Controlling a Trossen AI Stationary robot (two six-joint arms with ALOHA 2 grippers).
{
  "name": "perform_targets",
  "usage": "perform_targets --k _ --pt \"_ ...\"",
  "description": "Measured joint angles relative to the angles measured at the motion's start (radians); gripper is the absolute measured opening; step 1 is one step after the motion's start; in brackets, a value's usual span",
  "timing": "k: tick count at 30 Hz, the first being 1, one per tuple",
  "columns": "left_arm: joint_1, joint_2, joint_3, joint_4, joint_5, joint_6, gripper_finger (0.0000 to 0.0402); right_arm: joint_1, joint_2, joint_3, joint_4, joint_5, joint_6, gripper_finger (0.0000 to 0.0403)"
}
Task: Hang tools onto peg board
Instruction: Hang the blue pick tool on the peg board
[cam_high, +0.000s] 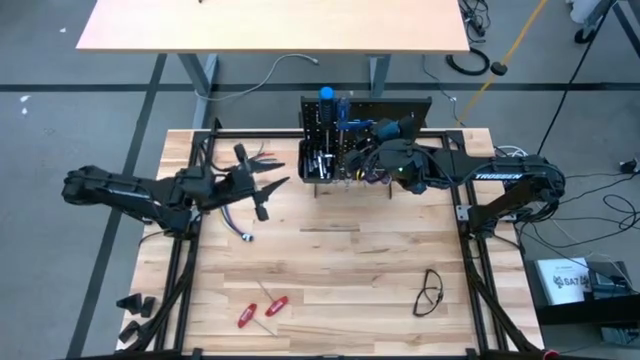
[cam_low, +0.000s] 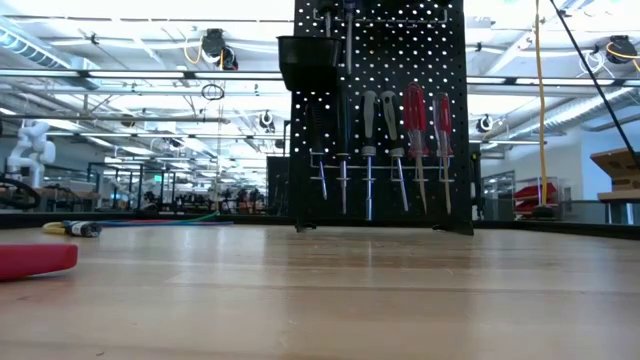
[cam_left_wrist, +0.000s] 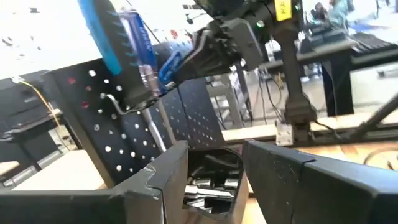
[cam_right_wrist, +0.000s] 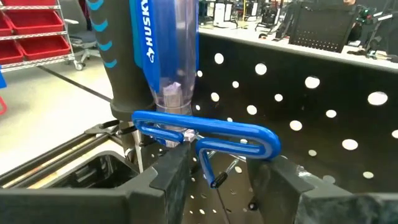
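Peg board: stands upright at the table's far edge (cam_high: 365, 135); the low view shows its front (cam_low: 380, 110), the high view the same side at a slant from above.
Hung tools: the low view alone shows a row on the board's front, grey-handled and red-handled screwdrivers (cam_low: 414, 120) with shafts pointing down.
Bin: black, on the board's upper left in the low view (cam_low: 305, 62); the left wrist view looks into a tray with silver bits (cam_left_wrist: 208, 186).
Blue tool: a blue-handled driver (cam_right_wrist: 163, 56) hangs upright on the board, seen close only in the wrist views; from above its blue cap and handle show.
Blue loop: a blue wire-like handle (cam_right_wrist: 205, 134) sits across the right gripper's fingers, just under the driver.
Right gripper: at the board (cam_right_wrist: 217, 171), jaws partly open, not yet closed on the blue loop.
Left gripper: over the table's left part (cam_high: 262, 190), well apart from the board, jaws partly open, holding nothing.
Loose tools: two red-handled ones (cam_high: 260, 312) on the near table; the low view shows one as a red edge (cam_low: 35, 260).
Wires: coloured bundle near the left gripper (cam_high: 240, 228).
Glasses: on the table's near right (cam_high: 430, 292), high view only.
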Motion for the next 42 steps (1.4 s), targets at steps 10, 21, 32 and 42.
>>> perform_targets --k 10,21,32,42 --pt "-0.013 -0.001 -0.074 0.064 0.000 0.000 0.0160 0.021 -0.011 0.000 -0.050 -0.008 0.005 0.0148" --pt "-0.013 -0.001 -0.073 0.069 0.005 0.008 0.0160 0.012 -0.014 0.000 -0.075 -0.028 0.044 0.0148" --pt "-0.013 -0.001 -0.073 0.066 0.008 0.003 0.0160 0.013 -0.019 0.000 -0.090 -0.032 0.064 0.0148" --pt "-0.013 -0.001 -0.072 0.058 0.008 0.003 0.0160 0.013 -0.023 0.001 -0.146 -0.024 0.082 0.0148"
